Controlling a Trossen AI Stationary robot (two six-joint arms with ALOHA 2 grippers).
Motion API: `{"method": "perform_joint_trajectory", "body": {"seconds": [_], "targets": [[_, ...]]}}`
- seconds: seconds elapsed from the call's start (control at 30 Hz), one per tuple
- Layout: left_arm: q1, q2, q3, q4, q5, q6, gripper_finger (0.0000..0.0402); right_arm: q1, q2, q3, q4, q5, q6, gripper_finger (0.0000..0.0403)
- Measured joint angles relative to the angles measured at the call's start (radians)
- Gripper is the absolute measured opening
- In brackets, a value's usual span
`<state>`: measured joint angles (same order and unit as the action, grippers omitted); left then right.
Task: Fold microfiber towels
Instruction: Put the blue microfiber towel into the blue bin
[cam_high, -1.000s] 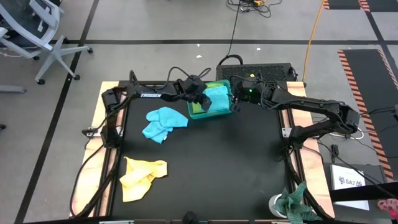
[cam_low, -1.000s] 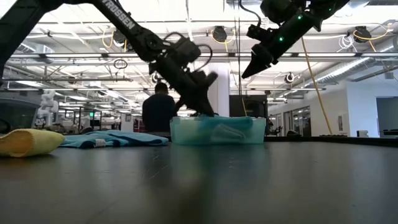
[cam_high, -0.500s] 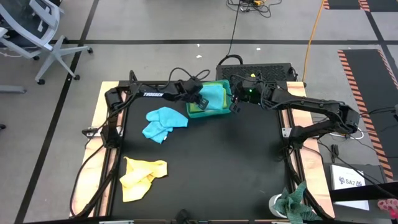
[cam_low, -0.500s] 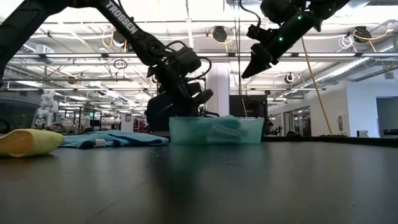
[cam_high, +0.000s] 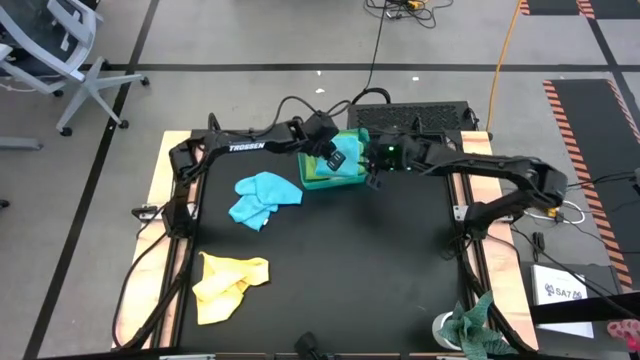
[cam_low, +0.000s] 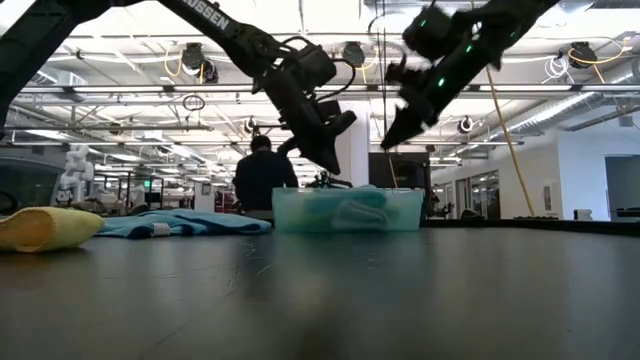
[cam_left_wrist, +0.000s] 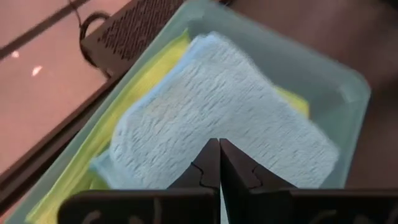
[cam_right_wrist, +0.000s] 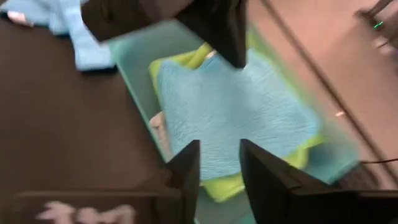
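A teal plastic tray (cam_high: 312, 181) sits at the middle of the table's (cam_high: 400, 270) far edge, holding a folded turquoise towel (cam_left_wrist: 217, 112) on top of a lime green towel (cam_left_wrist: 155, 62). The left gripper (cam_low: 335, 165) hangs just above the tray, its fingers clenched together on nothing. The right gripper (cam_right_wrist: 214, 165) hovers over the tray's near right corner with a gap between its fingers, gripping nothing. Two more cloths wait unfolded: a crumpled light blue towel (cam_high: 262, 197) left of the tray, and a yellow towel (cam_high: 225, 282) bunched near the table's front left corner.

These towels should handle as light, limp and slightly grippy. They will sag and drape when lifted rather than hold a shape, so taking a corner or a free edge looks best, with the other gripper pinning or lifting the opposite corner.

The crumpling hides the blue and yellow towels' corners. How many cloths lie under the turquoise one is hard to tell, since only the green edges show. A person (cam_low: 258, 175) stands in the room beyond the table.
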<state>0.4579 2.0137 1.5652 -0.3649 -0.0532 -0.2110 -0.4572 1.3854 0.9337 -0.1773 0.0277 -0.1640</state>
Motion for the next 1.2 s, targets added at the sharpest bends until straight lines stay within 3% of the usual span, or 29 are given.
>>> {"method": "perform_joint_trajectory", "body": {"seconds": [0.2,0.37,0.73,1.2], "targets": [[0.007,0.0,0.0,-0.082,0.006,-0.026,0.0002,-0.003,0.188,0.0,0.219,-0.006,-0.046,0.0009],[-0.01,0.0,0.0,-0.152,0.06,-0.033,0.0002,-0.038,0.254,0.016,0.252,-0.003,-0.06,0.0001],[-0.062,0.009,-0.023,-0.182,0.008,-0.024,0.0001,-0.171,0.254,0.023,0.215,-0.024,-0.034,0.0],[-0.084,0.009,-0.037,-0.184,0.008,-0.104,0.0001,-0.183,0.364,0.023,0.243,-0.059,-0.064,0.0]]}}
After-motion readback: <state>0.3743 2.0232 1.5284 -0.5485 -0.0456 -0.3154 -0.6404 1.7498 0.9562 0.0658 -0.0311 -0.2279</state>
